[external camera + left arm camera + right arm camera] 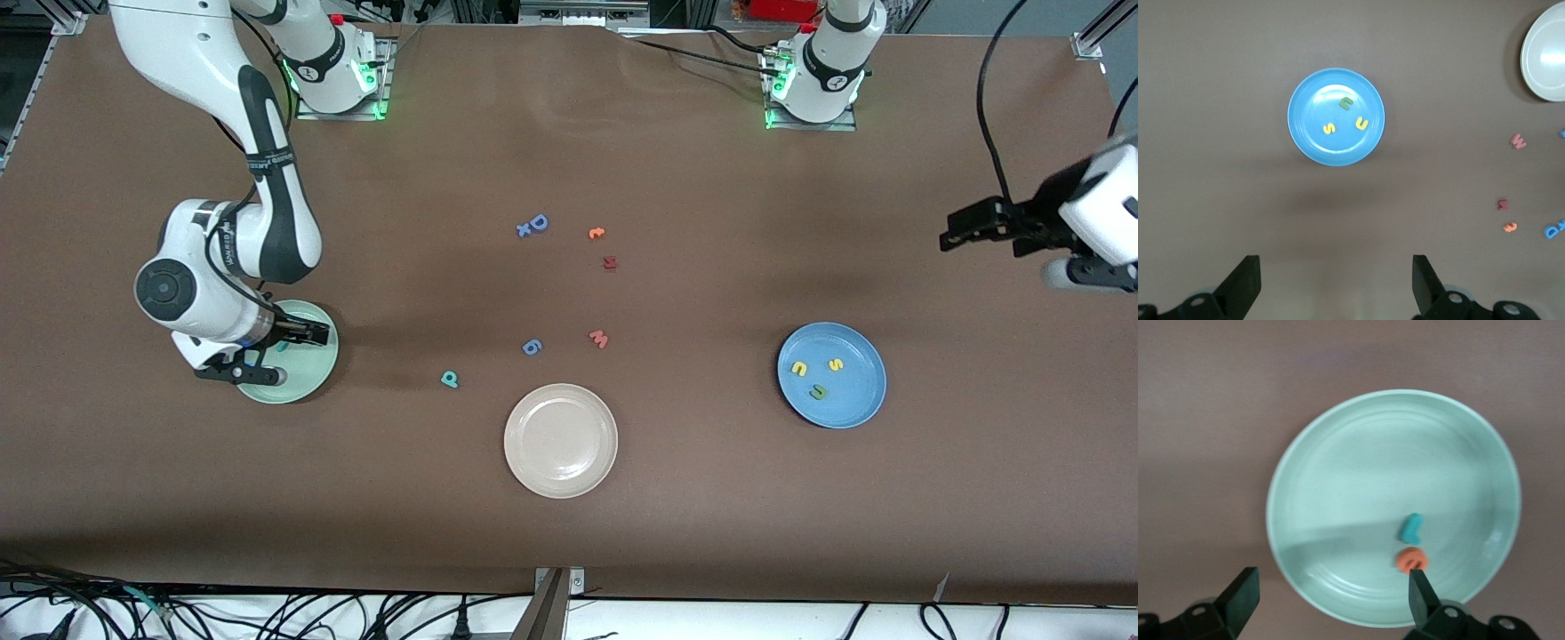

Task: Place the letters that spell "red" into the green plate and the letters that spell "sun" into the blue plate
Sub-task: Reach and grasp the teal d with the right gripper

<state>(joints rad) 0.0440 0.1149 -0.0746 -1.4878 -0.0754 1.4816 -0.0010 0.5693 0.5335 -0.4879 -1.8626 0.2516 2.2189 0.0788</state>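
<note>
Blue first: your blue plate [832, 374] toward the left arm's end of the table already carries all three of its letters, the yellow "s" [835, 364], the yellow "u" [798, 368] and the green "n" [817, 391], lying near one another on its face. You can count that word as done.

Your green plate [1393, 507] sits toward the right arm's end. In the right wrist view two letters lie on it, touching or nearly so: the thin teal "r" [1411, 528] and, just beside it, the orange "e" [1411, 559]. The right gripper [1331, 595] hangs low over this plate with its fingers spread apart and nothing between them, so you may judge that both letters rest free on the plate. From the front camera the arm covers most of the plate, and you can only make out a hint of teal there, so trust the wrist view.

What you have left is one letter: the teal "d" [450, 380], flat on the brown table [676, 498], between the green plate and the beige plate [560, 440] and apart from both. That is the only piece still owed to "red".

Leave the rest alone: the blue "D" [533, 225], the blue "6" [531, 347], the small orange letter [597, 234], the dark red letter [609, 262] and the pinkish "w" [599, 338], scattered mid-table.

Your left gripper [1336, 285] is moving high over that arm's end of the table, fingers wide apart and empty.
</note>
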